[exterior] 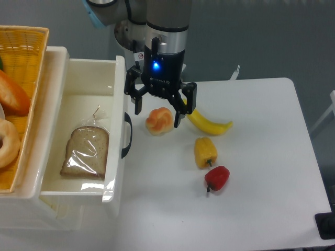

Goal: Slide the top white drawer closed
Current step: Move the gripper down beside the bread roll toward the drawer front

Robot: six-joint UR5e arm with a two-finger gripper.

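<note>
**Drawer open, gripper not yet on it**

Top drawer pulled out to the right of its cabinet, bagged bread inside. Black handle on its front panel. Gripper hangs just right of drawer front, fingers spread, holding nothing; croissant sits under it. Banana and two peppers are farther right of the drawer. Best approach, I think: lower beside the panel, clear of pastry, push flat near the handle, straight left, slow, so drawer doesn't skew.

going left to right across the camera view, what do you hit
basket → bagged bread → drawer handle → pastry → yellow pepper → red pepper
</note>
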